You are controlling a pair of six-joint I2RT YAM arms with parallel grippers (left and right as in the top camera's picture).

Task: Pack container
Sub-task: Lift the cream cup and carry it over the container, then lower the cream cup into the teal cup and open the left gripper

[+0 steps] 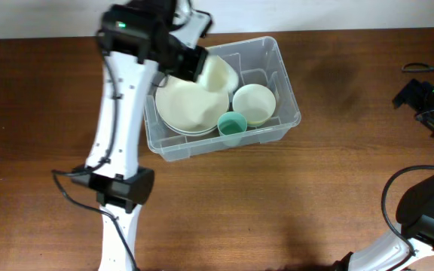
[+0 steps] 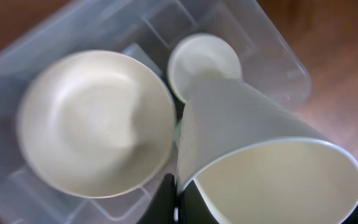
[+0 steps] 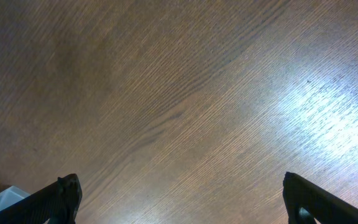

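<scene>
My left gripper (image 2: 179, 194) pinches the rim of a tilted cream cup (image 2: 260, 143), with the clear container (image 2: 278, 56) just below the fingers. If I release at this angle, I expect it to topple onto the plates (image 2: 95, 121). My right gripper (image 3: 179, 202) is spread wide, well clear.

- The table (image 1: 315, 188) is brown wood with a fine streaked grain, seen on every side of the container (image 1: 202, 148).
- The container, a clear plastic tub, stands directly on it, turned slightly askew.
</scene>
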